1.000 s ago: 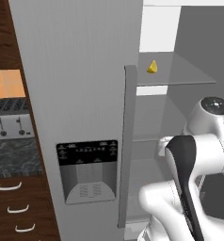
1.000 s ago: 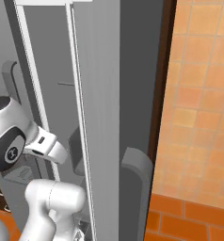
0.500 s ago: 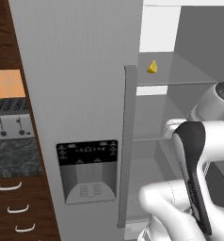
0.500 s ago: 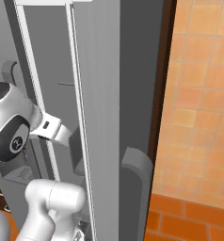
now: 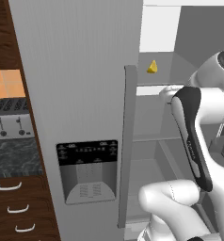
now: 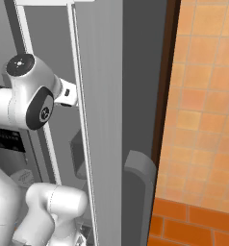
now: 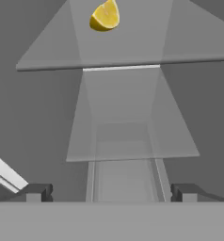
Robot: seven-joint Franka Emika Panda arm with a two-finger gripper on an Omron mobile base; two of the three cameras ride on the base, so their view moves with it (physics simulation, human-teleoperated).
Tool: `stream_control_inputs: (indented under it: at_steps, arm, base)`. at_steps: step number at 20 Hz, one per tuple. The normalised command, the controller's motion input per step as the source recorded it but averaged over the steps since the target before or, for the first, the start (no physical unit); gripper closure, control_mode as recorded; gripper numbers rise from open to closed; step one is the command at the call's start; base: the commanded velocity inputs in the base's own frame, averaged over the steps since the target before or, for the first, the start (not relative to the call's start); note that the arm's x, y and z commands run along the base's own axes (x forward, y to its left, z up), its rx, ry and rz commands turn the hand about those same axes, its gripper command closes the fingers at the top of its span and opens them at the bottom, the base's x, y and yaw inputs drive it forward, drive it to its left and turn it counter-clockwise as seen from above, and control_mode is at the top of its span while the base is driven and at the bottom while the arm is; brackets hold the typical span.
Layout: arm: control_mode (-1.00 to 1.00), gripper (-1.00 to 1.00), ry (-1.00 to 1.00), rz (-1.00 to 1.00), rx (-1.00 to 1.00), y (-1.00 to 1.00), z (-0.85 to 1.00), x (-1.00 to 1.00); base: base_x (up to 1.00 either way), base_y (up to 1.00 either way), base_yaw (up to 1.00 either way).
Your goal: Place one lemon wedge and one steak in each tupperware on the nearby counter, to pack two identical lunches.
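Inside the open fridge, a lemon wedge sits alone on an upper glass shelf, toward its front left part as the left base view shows it. From the hand view the same lemon wedge lies at the top of the frame, resting on that glass shelf, with a lower shelf visible further down.

Seen from the left base view, the white arm rises from the lower right, bends at a dark-banded elbow and reaches into the fridge compartment, its upper joint level with the shelf that bears the wedge. From the right base view the arm stands at the left, tucked behind the edge of the fridge door.

Along the bottom of the hand view, the end effector has its two dark fingertips spread wide apart, with nothing between them. It points into the fridge, below and well apart from the wedge.

Left of the fridge, a toaster stands on the black speckled worktop above dark wooden drawers.
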Motion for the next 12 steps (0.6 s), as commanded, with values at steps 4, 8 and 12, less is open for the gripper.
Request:
stream_control_inputs:
  at_steps: [4,8,12]
  arm:
    - [-1.0,-1.0,-0.05,0.04,0.0,-0.02,0.41,0.8]
    - [-1.0,-1.0,0.0,0.0,0.0,0.0,0.34,0.89]
    - [-1.0,-1.0,0.0,0.0,0.0,0.0,0.29,0.74]
  base:
    - [0.0,0.0,0.0]
    - [0.0,0.0,0.0]
    - [0.0,0.0,0.0]
